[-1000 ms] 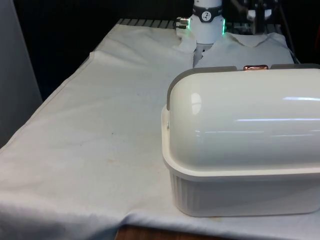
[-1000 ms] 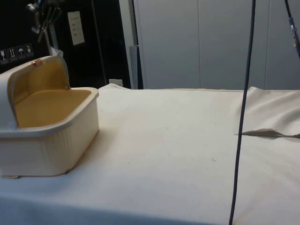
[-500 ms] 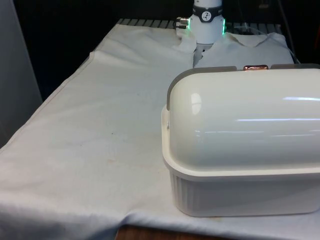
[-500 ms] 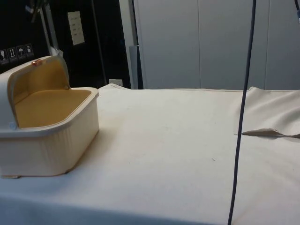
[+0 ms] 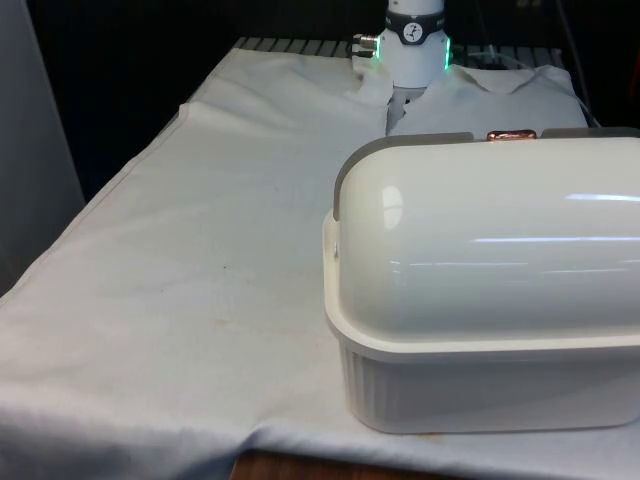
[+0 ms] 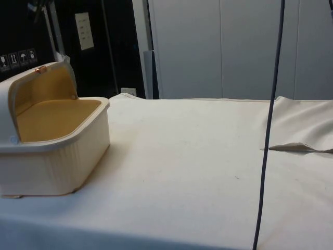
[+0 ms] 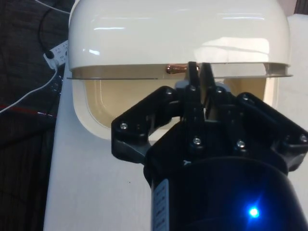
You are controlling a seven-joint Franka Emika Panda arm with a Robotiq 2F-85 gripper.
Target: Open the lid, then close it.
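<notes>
Bread box [image 5: 480, 330]: plastic, cream-white. Lid [image 5: 490, 240]: glossy, smooth, light streaks mirrored on dome. Base wall finely ribbed, duller sheen. Interior [image 6: 52, 117] lined in matt yellowish-tan, wood-like. Lid handle [image 7: 175, 69]: shiny copper-coloured metal. Counter [image 6: 208, 166] covered by white cloth, matt, woven, lightly creased. Gripper [image 7: 200, 79]: matt black plastic, small metal screws seen.

Cream-white bread box [image 5: 480, 320] with a glossy white lid [image 5: 490, 240], tan-yellow inside, copper handle [image 5: 511, 134] (grey trim too), on a white cloth [image 5: 200, 250].
</notes>
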